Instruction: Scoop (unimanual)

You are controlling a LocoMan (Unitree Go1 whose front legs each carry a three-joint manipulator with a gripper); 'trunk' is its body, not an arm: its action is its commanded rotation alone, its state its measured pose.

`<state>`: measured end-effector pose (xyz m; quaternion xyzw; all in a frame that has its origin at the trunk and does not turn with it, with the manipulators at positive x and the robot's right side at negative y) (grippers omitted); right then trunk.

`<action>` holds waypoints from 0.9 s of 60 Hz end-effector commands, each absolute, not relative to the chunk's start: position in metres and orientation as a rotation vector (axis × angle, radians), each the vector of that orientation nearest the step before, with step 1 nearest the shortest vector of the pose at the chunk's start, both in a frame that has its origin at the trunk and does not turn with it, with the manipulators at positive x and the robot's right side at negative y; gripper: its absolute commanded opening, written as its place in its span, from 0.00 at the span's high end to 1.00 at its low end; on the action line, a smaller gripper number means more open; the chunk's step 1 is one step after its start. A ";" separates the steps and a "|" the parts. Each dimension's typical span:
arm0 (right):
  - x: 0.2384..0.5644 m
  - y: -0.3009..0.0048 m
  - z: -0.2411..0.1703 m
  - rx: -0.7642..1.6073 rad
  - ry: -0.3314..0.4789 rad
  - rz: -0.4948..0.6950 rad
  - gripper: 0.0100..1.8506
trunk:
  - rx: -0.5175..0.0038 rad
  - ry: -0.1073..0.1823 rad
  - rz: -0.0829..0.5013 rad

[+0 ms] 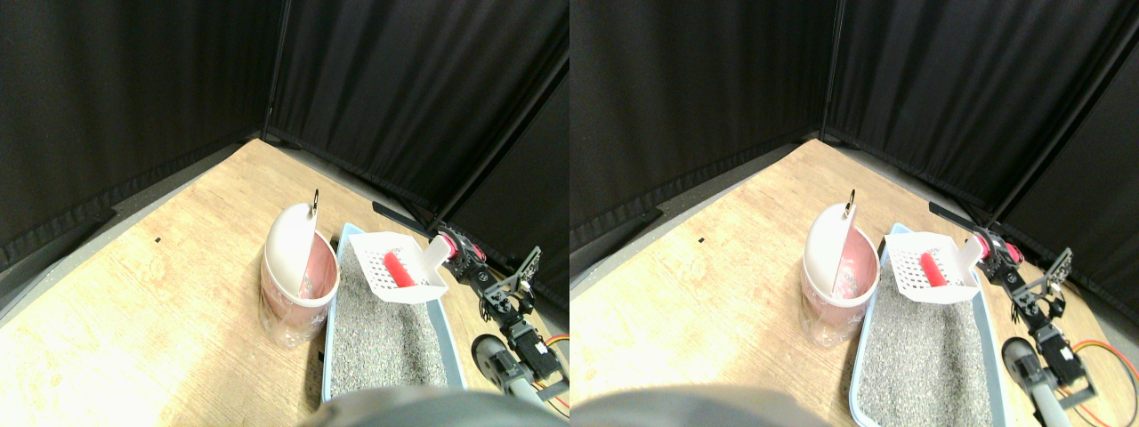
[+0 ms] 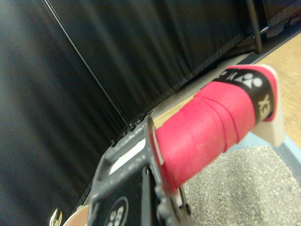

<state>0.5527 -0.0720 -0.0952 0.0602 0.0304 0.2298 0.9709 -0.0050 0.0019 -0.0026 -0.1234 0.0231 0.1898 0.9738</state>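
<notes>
Just left of the raised scoop [image 1: 396, 267], carrying a red piece [image 1: 398, 269], stands the open bin [image 1: 298, 276]. The claw [image 1: 456, 251] pinches the scoop's red-wrapped handle [image 2: 211, 122], its long axis pointing binward.

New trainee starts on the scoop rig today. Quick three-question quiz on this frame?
1. True or false: the red cylinder lies in the white slotted scoop.
2. The bin with the tilted white lid stands where relative to the litter tray? A) to its left B) to its right C) inside it
3. Fill in: the scoop's handle is wrapped in ____ tape.

Key: 1 true; 2 A; 3 red.
</notes>
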 end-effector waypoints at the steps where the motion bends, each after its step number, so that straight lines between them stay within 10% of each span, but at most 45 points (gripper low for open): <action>1: 0.557 -0.066 -0.090 0.129 0.021 0.483 0.98 | -0.251 0.069 0.409; 54: 0.569 -0.033 -0.088 -0.178 0.087 0.517 0.98 | -0.276 0.062 0.444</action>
